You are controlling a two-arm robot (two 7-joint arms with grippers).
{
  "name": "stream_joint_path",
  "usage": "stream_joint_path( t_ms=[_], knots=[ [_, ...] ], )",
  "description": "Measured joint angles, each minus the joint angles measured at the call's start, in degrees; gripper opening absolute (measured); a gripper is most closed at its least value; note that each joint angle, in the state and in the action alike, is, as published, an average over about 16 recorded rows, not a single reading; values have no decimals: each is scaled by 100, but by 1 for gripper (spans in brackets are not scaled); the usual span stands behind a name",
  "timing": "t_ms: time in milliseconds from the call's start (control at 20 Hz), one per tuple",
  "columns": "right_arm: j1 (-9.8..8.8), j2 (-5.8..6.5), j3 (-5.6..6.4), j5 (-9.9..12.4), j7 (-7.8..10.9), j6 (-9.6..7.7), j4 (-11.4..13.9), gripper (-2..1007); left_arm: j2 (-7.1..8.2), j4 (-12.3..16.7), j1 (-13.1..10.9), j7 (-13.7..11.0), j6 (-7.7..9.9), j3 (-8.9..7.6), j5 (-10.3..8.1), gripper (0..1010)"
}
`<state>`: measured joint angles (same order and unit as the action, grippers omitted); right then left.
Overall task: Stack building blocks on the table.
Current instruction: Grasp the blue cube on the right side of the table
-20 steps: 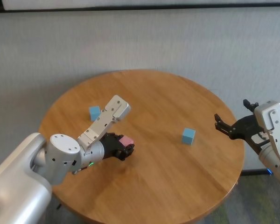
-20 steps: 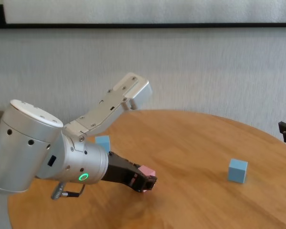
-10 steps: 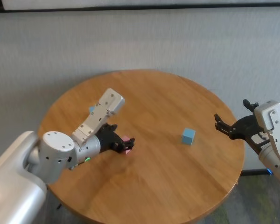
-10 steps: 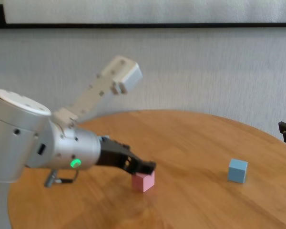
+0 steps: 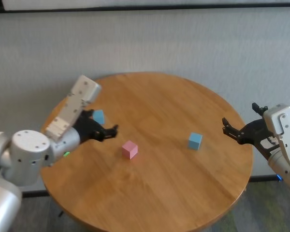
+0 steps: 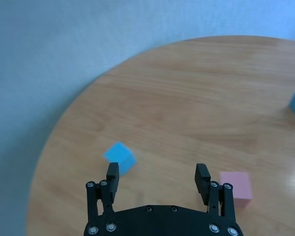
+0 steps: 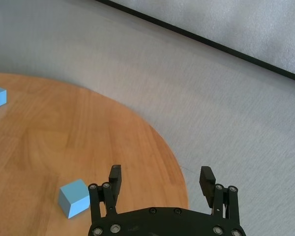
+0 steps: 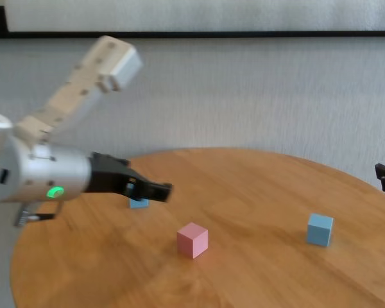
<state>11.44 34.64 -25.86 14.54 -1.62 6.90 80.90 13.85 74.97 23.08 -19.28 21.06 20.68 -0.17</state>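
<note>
A pink block (image 5: 130, 149) (image 8: 192, 240) stands alone on the round wooden table (image 5: 164, 188), near its middle. One light blue block (image 5: 98, 116) (image 6: 120, 157) lies at the left rear, partly behind my left gripper (image 5: 108, 130) (image 6: 157, 172). That gripper hovers open and empty, to the left of the pink block and apart from it. The other light blue block (image 5: 195, 140) (image 7: 74, 197) rests toward the right. My right gripper (image 5: 227, 126) (image 7: 160, 174) hangs open and empty by the table's right edge.
A grey textured wall rises behind the table. The tabletop's rim (image 5: 241, 188) curves close under the right gripper. Bare wood (image 8: 263, 276) stretches between the pink block and the right blue one and across the near side.
My left gripper opened and let the pink block go onto the table, then drew back to the left and upward. The right arm has not moved.
</note>
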Motion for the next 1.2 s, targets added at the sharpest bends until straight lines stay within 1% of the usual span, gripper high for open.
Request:
stream_joint_path(
  t_ms=[300, 450, 550, 700, 850, 1200],
  knots=[
    [-2, 0, 1, 3, 11, -4, 3, 1005, 144, 158, -130, 117, -35, -232, -29, 1000],
    [-11, -6, 4, 31, 63, -46, 25, 1005, 184, 188, -166, 146, -48, -290, -32, 1000],
    [-19, -12, 8, 67, 117, -112, 50, 1005, 194, 193, -176, 150, -52, -306, -33, 1000],
    [-29, -34, 17, 152, 225, -278, 100, 1005, 188, 188, -172, 144, -50, -292, -32, 1000],
    [-23, -72, 33, 266, 369, -497, 149, 1005, 180, 181, -164, 139, -46, -274, -31, 1000],
    [81, -227, 74, 578, 759, -1141, 182, 1005, 169, 167, -151, 132, -37, -249, -27, 1000]
  ],
)
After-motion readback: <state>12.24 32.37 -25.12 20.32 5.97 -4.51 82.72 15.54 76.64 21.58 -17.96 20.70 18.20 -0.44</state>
